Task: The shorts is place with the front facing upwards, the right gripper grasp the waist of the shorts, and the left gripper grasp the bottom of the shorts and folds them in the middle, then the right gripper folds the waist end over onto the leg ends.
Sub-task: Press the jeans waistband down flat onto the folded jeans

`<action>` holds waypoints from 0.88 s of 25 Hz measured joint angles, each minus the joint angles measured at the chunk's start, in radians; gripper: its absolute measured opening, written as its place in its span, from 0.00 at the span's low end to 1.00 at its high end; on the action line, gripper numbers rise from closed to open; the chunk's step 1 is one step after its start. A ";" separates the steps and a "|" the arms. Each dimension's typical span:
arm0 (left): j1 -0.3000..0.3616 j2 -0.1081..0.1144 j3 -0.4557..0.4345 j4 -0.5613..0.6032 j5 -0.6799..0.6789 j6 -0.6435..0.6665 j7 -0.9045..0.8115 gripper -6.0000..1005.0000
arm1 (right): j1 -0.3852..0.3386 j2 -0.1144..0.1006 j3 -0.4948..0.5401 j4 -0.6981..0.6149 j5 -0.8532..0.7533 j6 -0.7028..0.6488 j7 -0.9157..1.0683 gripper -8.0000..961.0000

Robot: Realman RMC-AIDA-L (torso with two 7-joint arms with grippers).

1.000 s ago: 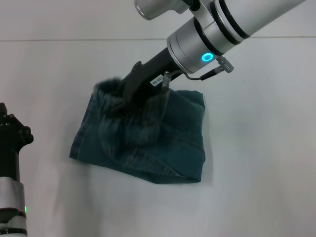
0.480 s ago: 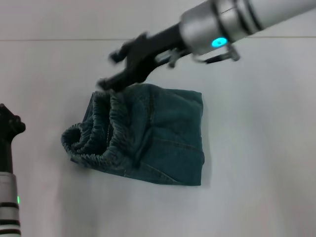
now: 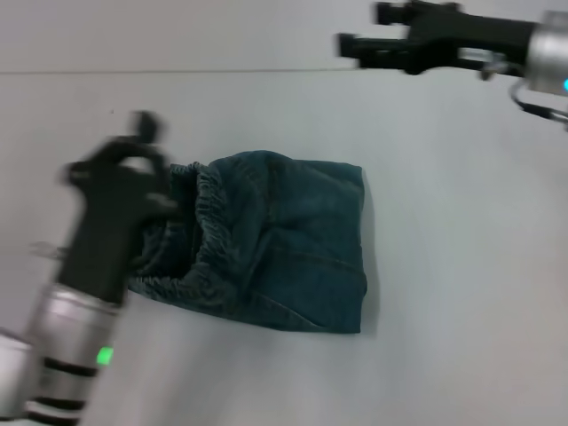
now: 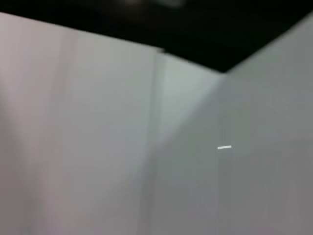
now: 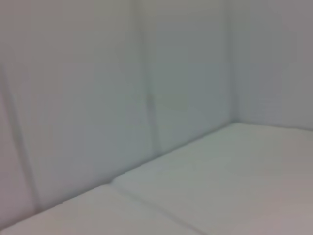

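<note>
The blue denim shorts (image 3: 293,248) lie folded into a compact bundle at the middle of the white table (image 3: 461,266). Their ruffled elastic waist (image 3: 209,222) rests on top along the bundle's left side. The bottom of the shorts, the leg ends, is hidden beneath that waist. My right gripper (image 3: 359,28) hovers open and empty at the far right, well clear of the shorts. My left gripper (image 3: 115,164) is a blurred black shape raised over the bundle's left edge, covering part of the waist. Neither wrist view shows the shorts or a gripper.
Bare white table surrounds the bundle on all sides. A seam line (image 3: 222,73) crosses the far side of the table. The wrist views show only pale flat surfaces and a dark band (image 4: 195,29).
The right gripper released the waist onto the left side of the bundle, then lifted away to the far right. The left arm swung up from the lower left corner to the shorts' left edge.
</note>
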State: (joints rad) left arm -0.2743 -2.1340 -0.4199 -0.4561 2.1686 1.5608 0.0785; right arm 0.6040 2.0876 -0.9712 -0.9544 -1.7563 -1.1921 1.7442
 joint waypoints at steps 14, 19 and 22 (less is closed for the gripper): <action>-0.077 -0.039 0.087 0.025 0.131 -0.352 0.009 0.01 | -0.105 0.000 0.186 0.158 0.054 -0.009 -0.100 0.95; -0.087 -0.040 -0.044 0.069 0.125 -0.465 0.024 0.01 | -0.112 0.000 0.204 0.178 0.055 -0.018 -0.106 0.95; -0.088 -0.037 -0.113 0.117 0.125 -0.470 0.023 0.01 | -0.118 0.000 0.204 0.179 0.055 -0.020 -0.104 0.95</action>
State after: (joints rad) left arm -0.3623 -2.1711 -0.5334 -0.3395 2.2935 1.0910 0.1011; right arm 0.4858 2.0877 -0.7669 -0.7753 -1.7013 -1.2122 1.6398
